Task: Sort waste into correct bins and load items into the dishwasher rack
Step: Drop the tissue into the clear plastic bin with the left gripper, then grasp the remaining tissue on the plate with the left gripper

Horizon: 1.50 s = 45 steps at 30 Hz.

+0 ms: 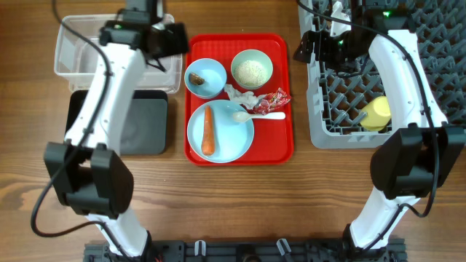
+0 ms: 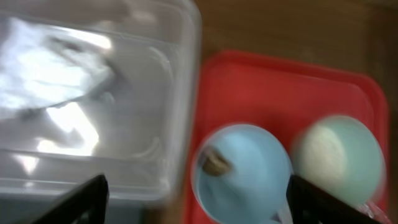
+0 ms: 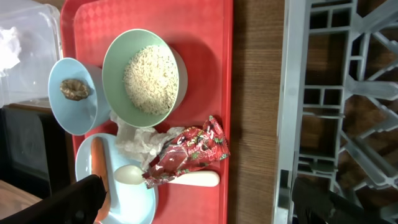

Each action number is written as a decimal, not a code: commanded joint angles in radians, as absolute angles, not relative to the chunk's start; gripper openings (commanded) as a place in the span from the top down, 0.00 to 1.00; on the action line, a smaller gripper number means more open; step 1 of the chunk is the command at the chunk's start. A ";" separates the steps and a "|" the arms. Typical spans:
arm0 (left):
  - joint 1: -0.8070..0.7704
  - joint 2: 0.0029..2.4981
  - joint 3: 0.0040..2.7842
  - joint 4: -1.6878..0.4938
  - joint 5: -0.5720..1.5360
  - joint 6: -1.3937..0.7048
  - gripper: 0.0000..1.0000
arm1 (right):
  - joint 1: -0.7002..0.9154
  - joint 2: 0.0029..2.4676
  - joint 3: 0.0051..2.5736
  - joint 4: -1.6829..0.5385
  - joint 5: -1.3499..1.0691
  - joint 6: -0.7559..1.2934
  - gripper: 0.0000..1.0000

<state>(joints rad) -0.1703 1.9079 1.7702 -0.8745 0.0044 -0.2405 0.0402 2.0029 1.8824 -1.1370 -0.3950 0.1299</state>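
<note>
Honestly, the messy bit is the pile in the middle of the red tray (image 1: 280, 142) — the crumpled white tissue (image 3: 134, 140), the shiny red wrapper (image 3: 189, 152) and the white spoon (image 3: 199, 179) all touch, with the wrapper lying across the spoon's neck, so a pinch at one would probably drag the others. The wrapper looks like slick crinkly foil and could slip out of the fingers; the tissue is soft and may snag. The rice (image 3: 149, 78) is loose grains in the pale bowl (image 3: 112, 62), so tipping it short of a bin scatters it. The carrot piece (image 1: 209, 131) is a smooth stick on the glossy blue plate (image 1: 233, 138), and I'd guess it rolls. The brown lump (image 2: 214, 163) sits down inside the small blue bowl (image 2: 255, 162), where wide jaws might clip the rim. The left gripper (image 2: 202, 202) hangs where the clear tub (image 2: 183, 93) sits just beside the tray, jaws spread wide with nothing in them; the right gripper (image 3: 202, 205) — same, wide apart and empty, near the left edge of the grey peg rack (image 3: 292, 93). The yellow cup (image 1: 377, 114) is already in the rack, and the black tray (image 1: 145, 124) lies just beside the tub.
</note>
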 commanded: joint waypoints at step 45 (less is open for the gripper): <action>-0.593 2.205 1.621 -0.685 0.017 -0.081 0.71 | 0.041 1.990 1.896 -1.184 -0.328 0.078 0.00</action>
<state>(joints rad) -0.5919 2.1860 1.6249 -0.6842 0.0326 -0.0910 0.0402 2.0029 1.8824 -1.1828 -0.3458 0.0990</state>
